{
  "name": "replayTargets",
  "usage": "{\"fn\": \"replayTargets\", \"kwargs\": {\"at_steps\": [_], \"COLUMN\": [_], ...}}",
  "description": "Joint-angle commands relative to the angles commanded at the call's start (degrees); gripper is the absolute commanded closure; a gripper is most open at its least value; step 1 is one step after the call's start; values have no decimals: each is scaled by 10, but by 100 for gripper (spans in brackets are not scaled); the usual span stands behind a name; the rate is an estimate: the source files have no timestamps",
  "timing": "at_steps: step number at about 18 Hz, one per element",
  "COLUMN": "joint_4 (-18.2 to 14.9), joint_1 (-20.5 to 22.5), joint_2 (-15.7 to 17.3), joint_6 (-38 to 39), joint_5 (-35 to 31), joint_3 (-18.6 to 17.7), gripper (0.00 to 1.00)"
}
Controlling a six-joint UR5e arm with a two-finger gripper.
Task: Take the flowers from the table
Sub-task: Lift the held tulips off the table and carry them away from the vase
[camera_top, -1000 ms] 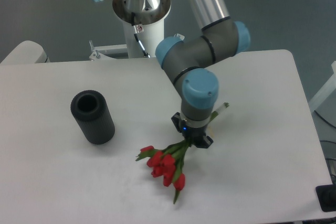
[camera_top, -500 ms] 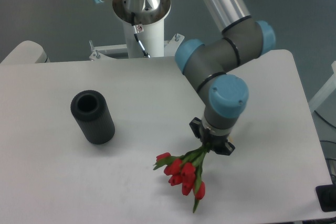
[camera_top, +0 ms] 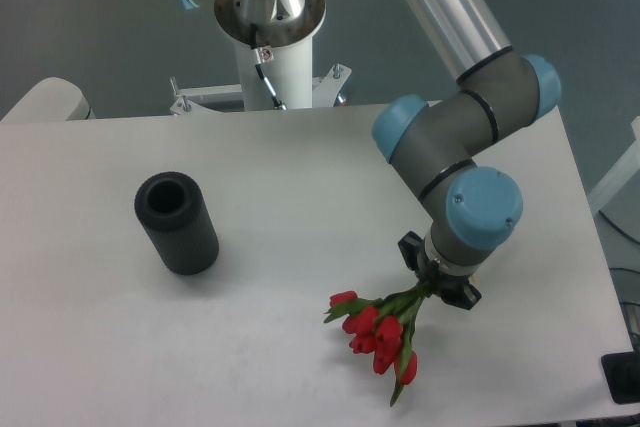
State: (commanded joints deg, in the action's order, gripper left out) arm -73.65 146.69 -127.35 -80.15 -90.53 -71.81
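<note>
Gripper: the gripper (camera_top: 437, 285) points down under the blue wrist cap, its jaws closed on the green stems of the flowers (camera_top: 381, 333); the fingertips are mostly hidden by the wrist, so the exact grip is hard to read.
Flowers: the red buds fan out toward 7 o'clock from the gripper, hanging over the table (camera_top: 120, 347) near its front edge. They look lifted clear, though contact with the surface cannot be ruled out from this angle.
Vase: the black vase (camera_top: 177, 223) stands upright well apart, toward 9 o'clock.
Step in hand: carrying the bunch. It is done well by holding the grip steady and rising smoothly, so the drooping heads do not drag or swing.
Change: compared with half a second ago, arm and bunch together have shifted toward 3 o'clock; the vase has not moved.
</note>
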Motion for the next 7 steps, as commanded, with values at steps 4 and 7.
{"fn": "replayTargets", "kwargs": {"at_steps": [4,7], "joint_4": [2,3], "joint_1": [4,5], "joint_2": [-5,-5], "joint_6": [-11,-12], "joint_5": [0,1], "joint_3": [4,3], "gripper": [94,94]}}
